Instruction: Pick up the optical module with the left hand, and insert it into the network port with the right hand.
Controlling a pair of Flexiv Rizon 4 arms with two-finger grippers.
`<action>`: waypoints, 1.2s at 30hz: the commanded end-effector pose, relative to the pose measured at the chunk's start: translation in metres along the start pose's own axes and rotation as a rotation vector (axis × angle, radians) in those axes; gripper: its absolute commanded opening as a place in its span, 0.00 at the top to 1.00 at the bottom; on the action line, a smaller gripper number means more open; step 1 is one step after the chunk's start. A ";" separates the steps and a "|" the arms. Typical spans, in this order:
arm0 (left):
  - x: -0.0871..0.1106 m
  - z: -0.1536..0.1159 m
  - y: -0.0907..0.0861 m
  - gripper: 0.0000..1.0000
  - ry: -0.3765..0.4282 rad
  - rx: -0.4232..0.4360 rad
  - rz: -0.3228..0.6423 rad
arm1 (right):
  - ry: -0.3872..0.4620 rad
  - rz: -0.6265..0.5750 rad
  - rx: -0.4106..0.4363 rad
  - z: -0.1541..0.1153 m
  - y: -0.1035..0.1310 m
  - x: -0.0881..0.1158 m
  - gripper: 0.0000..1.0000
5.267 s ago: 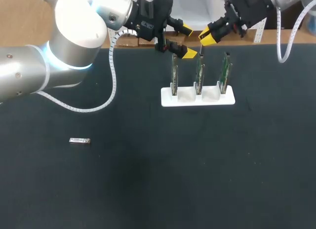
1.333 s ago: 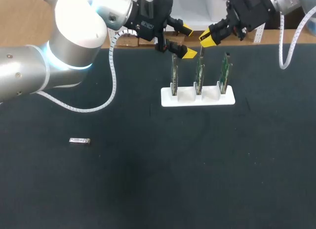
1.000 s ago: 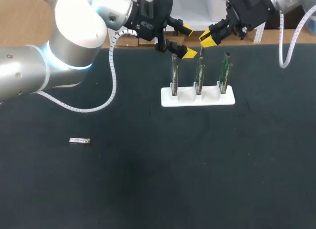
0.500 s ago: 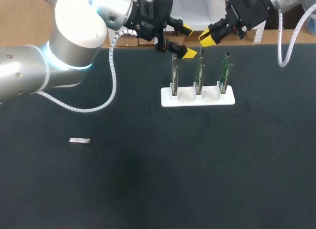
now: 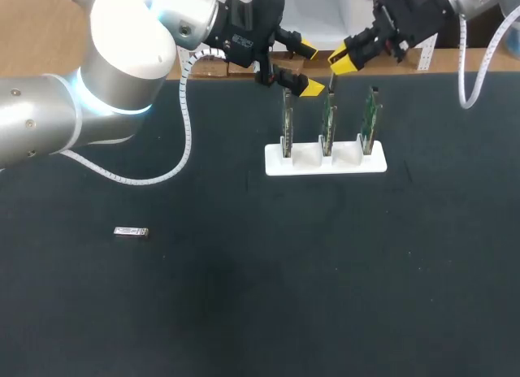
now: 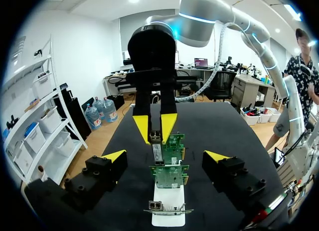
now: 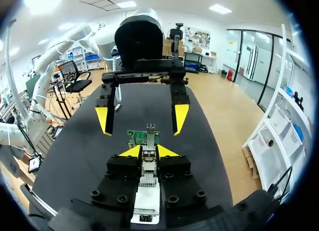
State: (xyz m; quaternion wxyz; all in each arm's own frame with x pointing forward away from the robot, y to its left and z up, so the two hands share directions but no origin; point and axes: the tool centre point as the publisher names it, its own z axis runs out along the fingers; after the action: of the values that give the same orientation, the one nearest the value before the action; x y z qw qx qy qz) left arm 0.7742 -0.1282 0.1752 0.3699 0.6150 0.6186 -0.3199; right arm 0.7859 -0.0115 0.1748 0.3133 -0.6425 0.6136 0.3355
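From the head camera, I judge the insertion step is in hand. My right gripper (image 5: pixel 340 64) hangs above the white stand (image 5: pixel 325 163), over its middle card (image 5: pixel 327 117). My left gripper (image 5: pixel 309 67) sits beside the stand's left card, fingers apart and empty. A second module (image 5: pixel 130 231) lies flat, well left of the stand, long axis crosswise.

From my left wrist, the right fingers are clamped on the optical module (image 6: pixel 156 141), upright, nose down toward the stand.

From my right wrist, it sits between my tips. Next I must lower it straight, axis plumb.
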 end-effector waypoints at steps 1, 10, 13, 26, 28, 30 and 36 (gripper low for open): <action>-0.002 0.000 0.001 0.00 0.009 0.001 -0.004 | -0.004 -0.005 0.007 -0.002 0.002 0.000 1.00; -0.002 0.000 0.001 0.00 0.009 0.001 -0.004 | -0.012 -0.028 -0.005 -0.003 0.006 -0.005 1.00; -0.002 0.000 0.001 0.00 0.009 0.001 -0.004 | -0.015 -0.029 -0.002 -0.006 0.006 -0.004 1.00; -0.002 0.000 0.001 0.00 0.009 0.001 -0.004 | -0.016 -0.027 -0.002 -0.008 0.006 -0.001 1.00; -0.002 0.000 0.001 0.00 0.009 0.001 -0.004 | -0.017 -0.029 -0.002 -0.008 0.006 -0.002 1.00; -0.002 0.000 0.001 0.00 0.009 0.001 -0.004 | -0.019 -0.028 -0.001 -0.008 0.006 -0.002 1.00; -0.002 0.000 0.001 0.00 0.009 0.001 -0.004 | -0.011 -0.028 -0.002 -0.008 0.007 -0.001 1.00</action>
State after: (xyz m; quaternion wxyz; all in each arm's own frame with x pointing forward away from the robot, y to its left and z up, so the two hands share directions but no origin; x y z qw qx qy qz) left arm 0.7742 -0.1282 0.1752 0.3699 0.6150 0.6186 -0.3199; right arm 0.7815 -0.0171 0.1797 0.3202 -0.6497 0.6017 0.3367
